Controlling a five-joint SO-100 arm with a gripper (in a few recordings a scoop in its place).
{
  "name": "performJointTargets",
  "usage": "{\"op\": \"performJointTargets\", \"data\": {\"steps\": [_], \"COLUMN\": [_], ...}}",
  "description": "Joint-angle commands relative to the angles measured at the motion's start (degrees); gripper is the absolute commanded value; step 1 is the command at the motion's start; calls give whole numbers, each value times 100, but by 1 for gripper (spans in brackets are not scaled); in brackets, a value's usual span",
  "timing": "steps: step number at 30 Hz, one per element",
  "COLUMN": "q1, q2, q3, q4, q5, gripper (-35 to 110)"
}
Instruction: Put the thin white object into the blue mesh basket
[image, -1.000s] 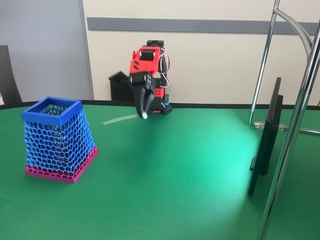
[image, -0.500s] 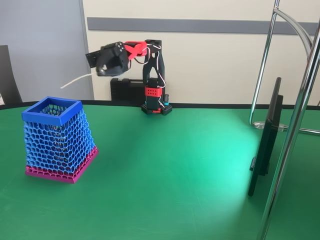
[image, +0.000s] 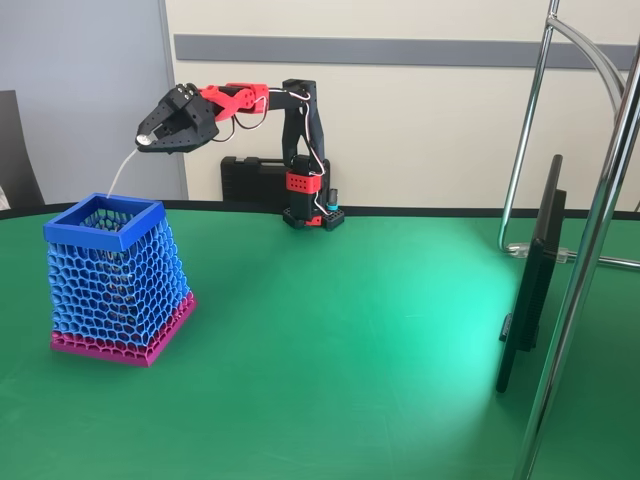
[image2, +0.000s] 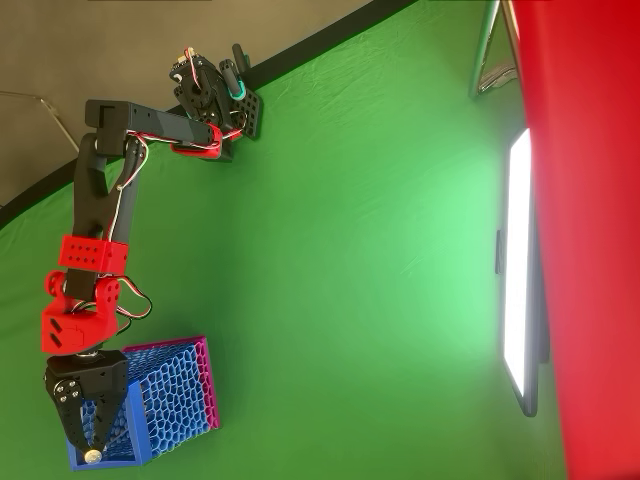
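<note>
- Tapered square basket of blue honeycomb mesh (image: 118, 275) with solid blue rim and magenta base band is seen at left of the fixed view, standing on the green cloth-covered table (image: 350, 340); in the overhead view the basket (image2: 170, 398) sits at lower left.
- Very thin, slightly curved off-white stick (image: 122, 172) is seen hanging from the gripper tip, slanting down and left; its lower end is just above the basket's rim, not yet inside as far as can be judged.
- Small round disc-like head (image2: 92, 456) is seen at the fingertips in the overhead view, over the basket's opening.
- Black two-finger gripper (image: 150, 136) on the red-and-black arm is closed narrowly on the stick's head end; in the overhead view the gripper (image2: 90, 440) is above the basket mouth.
- Handling judgement: stick looks very light, flexible and easily bent or snapped; likely prone to swinging. Best held at or near the disc head, as now, so the shaft hangs free into the opening.
- Risk judged: tip could catch in the mesh or on the rim on release.
- Flat dark screen on a stand (image: 530, 270) and chromed metal tube frame (image: 590, 230) are seen at right, well apart from the basket.
</note>
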Motion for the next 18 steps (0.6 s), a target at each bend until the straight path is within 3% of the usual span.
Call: {"op": "performJointTargets", "data": {"steps": [1, 18], "q1": [-88, 747], "q2": [-26, -1107], "q3": [-343, -1151], "q4": [44, 255], "q5": [123, 1134], "gripper": [0, 7]}}
